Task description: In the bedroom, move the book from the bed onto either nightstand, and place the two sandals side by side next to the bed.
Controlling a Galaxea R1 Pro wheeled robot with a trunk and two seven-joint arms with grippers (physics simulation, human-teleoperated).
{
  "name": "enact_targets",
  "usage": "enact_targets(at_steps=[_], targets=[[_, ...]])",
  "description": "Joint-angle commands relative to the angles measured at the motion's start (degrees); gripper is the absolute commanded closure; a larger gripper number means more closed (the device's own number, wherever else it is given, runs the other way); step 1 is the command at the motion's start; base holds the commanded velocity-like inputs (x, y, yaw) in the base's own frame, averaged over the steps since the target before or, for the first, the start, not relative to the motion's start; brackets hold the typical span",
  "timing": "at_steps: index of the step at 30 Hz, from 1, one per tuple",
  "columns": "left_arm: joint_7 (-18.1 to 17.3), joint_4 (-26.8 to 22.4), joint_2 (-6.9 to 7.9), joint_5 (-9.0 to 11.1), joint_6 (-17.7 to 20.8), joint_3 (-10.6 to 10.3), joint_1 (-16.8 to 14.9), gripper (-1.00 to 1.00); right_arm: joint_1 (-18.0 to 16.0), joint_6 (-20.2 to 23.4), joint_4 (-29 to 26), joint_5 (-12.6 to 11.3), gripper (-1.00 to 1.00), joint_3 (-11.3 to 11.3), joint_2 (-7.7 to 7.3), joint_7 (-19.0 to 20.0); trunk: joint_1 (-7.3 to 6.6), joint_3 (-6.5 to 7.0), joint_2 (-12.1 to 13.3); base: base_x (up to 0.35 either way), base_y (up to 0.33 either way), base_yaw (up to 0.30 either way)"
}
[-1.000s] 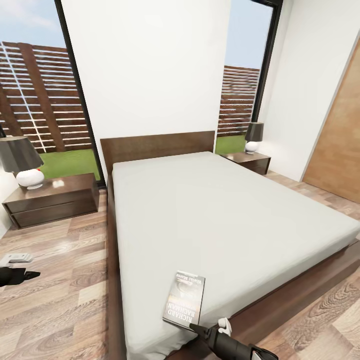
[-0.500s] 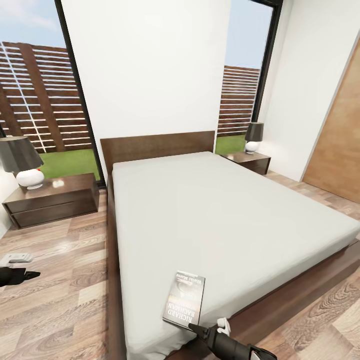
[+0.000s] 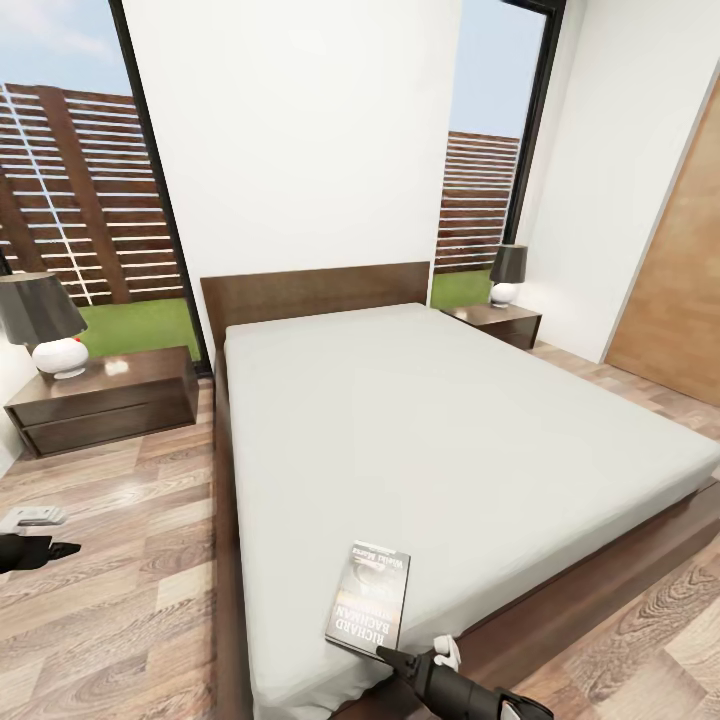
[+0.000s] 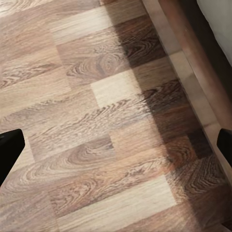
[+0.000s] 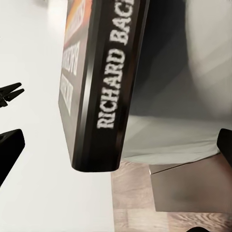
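The book [image 3: 368,598] lies flat near the foot corner of the bed [image 3: 440,430], its dark cover with white lettering facing up. My right gripper [image 3: 415,655] is open and sits at the book's near edge. In the right wrist view the book's spine [image 5: 108,96] stands close up between the spread fingertips [image 5: 9,150]. My left gripper [image 3: 45,532] hangs open low over the wood floor [image 4: 96,125] beside the bed frame [image 4: 193,53], holding nothing. The sandals are out of view.
A dark nightstand [image 3: 105,395] with a lamp [image 3: 45,325] stands left of the headboard. A second nightstand [image 3: 495,322] with a lamp [image 3: 508,272] stands at the far right. A wooden door [image 3: 680,300] is on the right wall. Floor runs along both sides of the bed.
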Motion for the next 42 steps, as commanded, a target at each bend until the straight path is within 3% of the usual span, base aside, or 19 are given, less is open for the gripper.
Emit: enact_targets(at_steps=[1, 26, 27, 42], targets=[[0.00, -0.06, 0.05, 0.57, 0.49, -0.26, -0.05, -1.00, -0.02, 0.52, -0.15, 0.49, -1.00, -0.49, 0.05, 0.23, -0.01, -0.06, -0.03, 0.000, 0.000, 0.000], [0.00, -0.06, 0.05, 0.57, 0.49, -0.35, -0.05, -1.00, -0.31, 0.52, -0.16, 0.49, -1.00, -0.49, 0.21, 0.49, -0.01, -0.06, -0.03, 0.000, 0.000, 0.000], [0.00, -0.06, 0.05, 0.57, 0.49, -0.35, -0.05, -1.00, -0.31, 0.52, -0.17, 0.49, 1.00, -0.49, 0.21, 0.49, -0.01, -0.06, -0.03, 0.000, 0.000, 0.000], [0.00, -0.06, 0.05, 0.57, 0.49, -0.38, -0.05, -1.00, -0.31, 0.52, -0.12, 0.49, 1.00, -0.49, 0.15, 0.57, -0.01, -0.06, -0.03, 0.000, 0.000, 0.000]])
